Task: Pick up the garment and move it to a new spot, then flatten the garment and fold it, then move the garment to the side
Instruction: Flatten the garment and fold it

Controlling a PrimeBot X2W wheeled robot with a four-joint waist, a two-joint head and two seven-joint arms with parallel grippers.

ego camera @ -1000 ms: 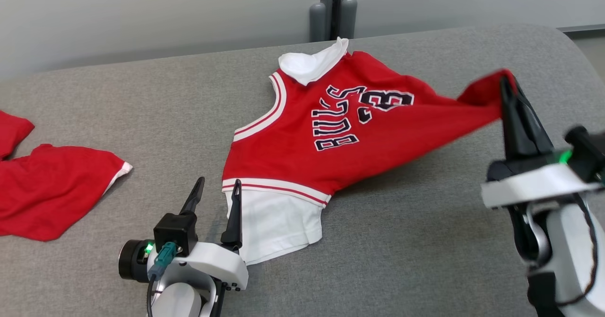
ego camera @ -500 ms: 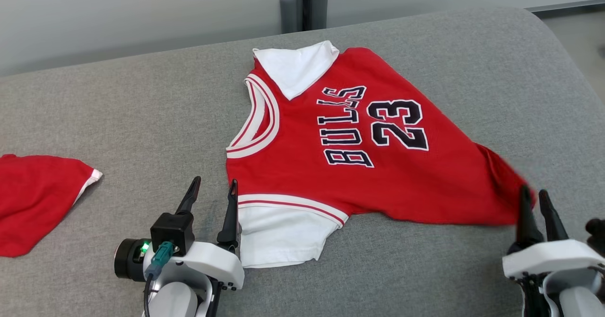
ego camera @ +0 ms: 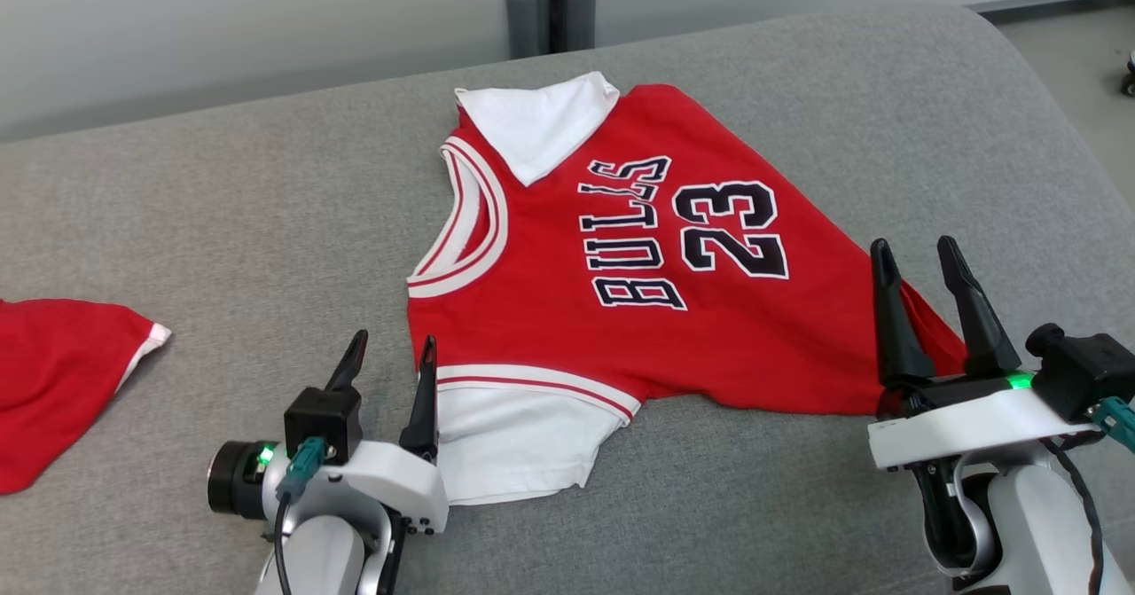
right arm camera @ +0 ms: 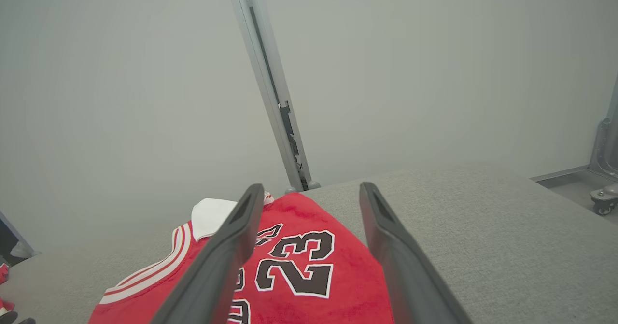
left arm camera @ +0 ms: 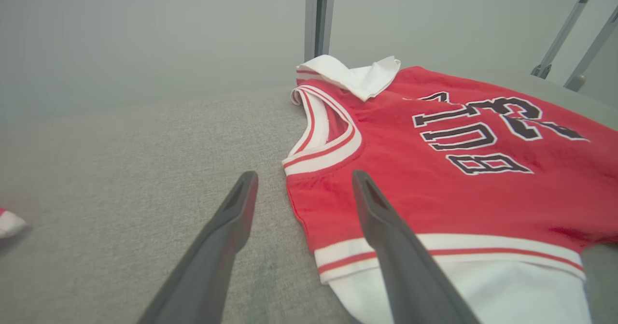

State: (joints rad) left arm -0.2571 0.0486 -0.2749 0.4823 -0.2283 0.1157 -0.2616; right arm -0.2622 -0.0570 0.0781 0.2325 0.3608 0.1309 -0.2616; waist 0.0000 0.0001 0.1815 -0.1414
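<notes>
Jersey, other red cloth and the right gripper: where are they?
jersey [ego camera: 550,338], head view, plain red patch near the letters.
other red cloth [ego camera: 53,382], head view, its red middle.
right gripper [ego camera: 913,245], head view, midway between its open fingertips.

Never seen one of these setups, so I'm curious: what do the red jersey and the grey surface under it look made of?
Red jersey: soft matte knit cloth, probably polyester; it lies limp with creases. Grey surface: matte woven upholstery-like fabric, judging by its flecked, grainy weave; what lies beneath cannot be told.
</notes>
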